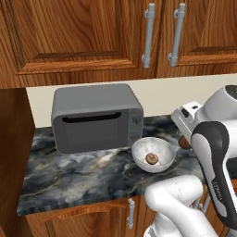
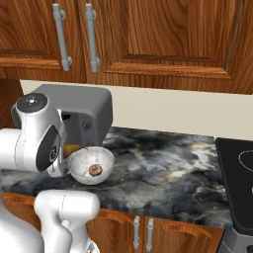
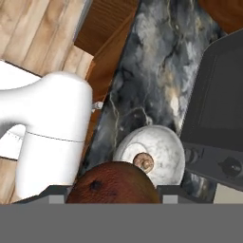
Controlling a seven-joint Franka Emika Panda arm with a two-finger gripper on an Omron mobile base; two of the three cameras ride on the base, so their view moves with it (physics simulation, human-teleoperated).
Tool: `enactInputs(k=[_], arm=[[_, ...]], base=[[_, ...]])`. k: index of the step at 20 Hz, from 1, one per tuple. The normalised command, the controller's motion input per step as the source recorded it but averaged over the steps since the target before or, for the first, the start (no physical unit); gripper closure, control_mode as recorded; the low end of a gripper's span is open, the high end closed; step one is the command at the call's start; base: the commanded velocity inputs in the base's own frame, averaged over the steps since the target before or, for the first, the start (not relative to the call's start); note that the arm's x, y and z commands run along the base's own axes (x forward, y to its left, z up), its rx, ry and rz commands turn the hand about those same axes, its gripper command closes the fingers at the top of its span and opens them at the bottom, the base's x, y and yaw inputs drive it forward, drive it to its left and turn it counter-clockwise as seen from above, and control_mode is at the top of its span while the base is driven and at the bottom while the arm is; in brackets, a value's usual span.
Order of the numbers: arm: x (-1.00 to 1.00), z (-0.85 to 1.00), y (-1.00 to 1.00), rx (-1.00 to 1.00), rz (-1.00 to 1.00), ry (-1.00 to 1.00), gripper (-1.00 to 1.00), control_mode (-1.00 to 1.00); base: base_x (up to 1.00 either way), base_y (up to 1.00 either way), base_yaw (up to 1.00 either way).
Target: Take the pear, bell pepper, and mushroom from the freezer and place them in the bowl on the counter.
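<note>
The white-grey speckled bowl (image 1: 163, 163) (image 2: 79, 163) (image 3: 168, 152) stands on the dark marbled counter (image 1: 69, 171) (image 2: 163, 163) in front of the microwave's right end. A small brown mushroom (image 1: 151, 159) (image 2: 95, 170) (image 3: 144, 162) lies in it. My gripper (image 1: 185, 138) (image 3: 113, 192) hangs just beside the bowl on the robot's side, shut on a reddish-brown rounded fruit with a dark dimple, the pear (image 1: 185, 142) (image 2: 71, 148) (image 3: 114, 182). The fruit covers my fingertips. The bell pepper and the freezer are out of view.
A grey microwave (image 1: 97, 118) (image 2: 89, 106) (image 3: 218, 95) sits at the back of the counter, left of the bowl. Wooden wall cabinets (image 1: 92, 32) hang above it. A black cooktop (image 2: 237, 183) lies at the counter's right end. A tall wooden panel (image 1: 14, 157) bounds the left.
</note>
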Motion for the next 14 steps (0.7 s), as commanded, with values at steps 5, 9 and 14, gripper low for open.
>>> enactInputs(k=[5, 9, 14], arm=[[0.46, -0.46, 0.04, 0.00, 0.09, 0.00, 1.00, -1.00], [0.48, -0.50, 0.01, 0.00, 0.09, 0.00, 1.00, -1.00], [0.43, -0.50, 0.08, 0.00, 0.06, 0.00, 1.00, -1.00]], base=[[0.00, 0.00, 0.00], [0.00, 0.00, 0.00], [0.00, 0.00, 0.00]])
